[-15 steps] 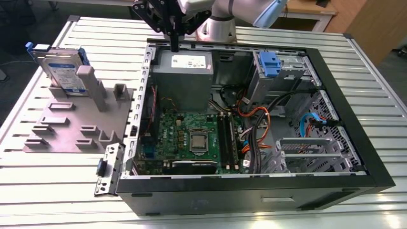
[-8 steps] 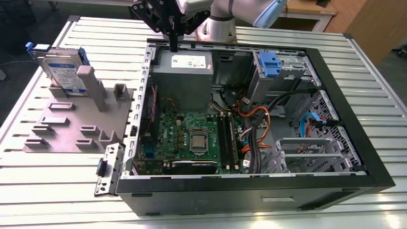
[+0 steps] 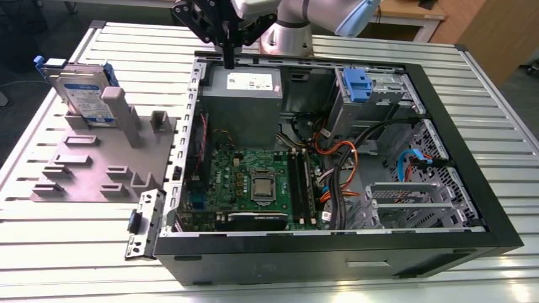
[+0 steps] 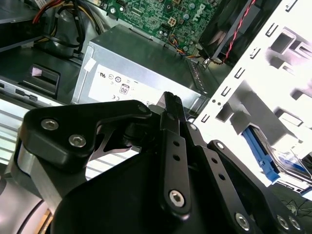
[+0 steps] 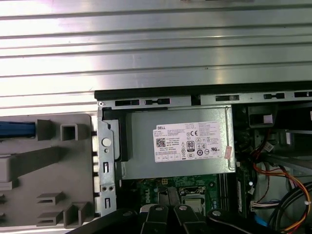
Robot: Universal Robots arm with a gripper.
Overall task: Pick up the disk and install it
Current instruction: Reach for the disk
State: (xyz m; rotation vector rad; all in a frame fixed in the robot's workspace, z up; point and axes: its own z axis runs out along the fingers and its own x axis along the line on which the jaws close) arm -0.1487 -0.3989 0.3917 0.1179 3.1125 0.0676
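Note:
The disk (image 3: pixel 82 88) is a silver drive with a white-and-blue label and blue rails. It stands upright in a grey fixture (image 3: pixel 101 167) on the exterior view's left, outside the open computer case (image 3: pixel 337 249). My black gripper (image 3: pixel 227 60) hangs over the case's far edge, above the power-supply box (image 3: pixel 244 95) and well to the right of the disk. Its fingers are pressed together with nothing between them, as both wrist views show (image 4: pixel 170 100) (image 5: pixel 169 210). One blue rail of the disk (image 4: pixel 258 152) (image 5: pixel 17 129) shows at the picture's edge.
Inside the case lie the green motherboard (image 3: pixel 252 183), bundled cables (image 3: pixel 341 164) and a grey drive cage with a blue latch (image 3: pixel 358 85). The case and fixture rest on a ribbed metal table (image 3: pixel 76 252). Grey posts (image 3: pixel 118 110) rise from the fixture beside the disk.

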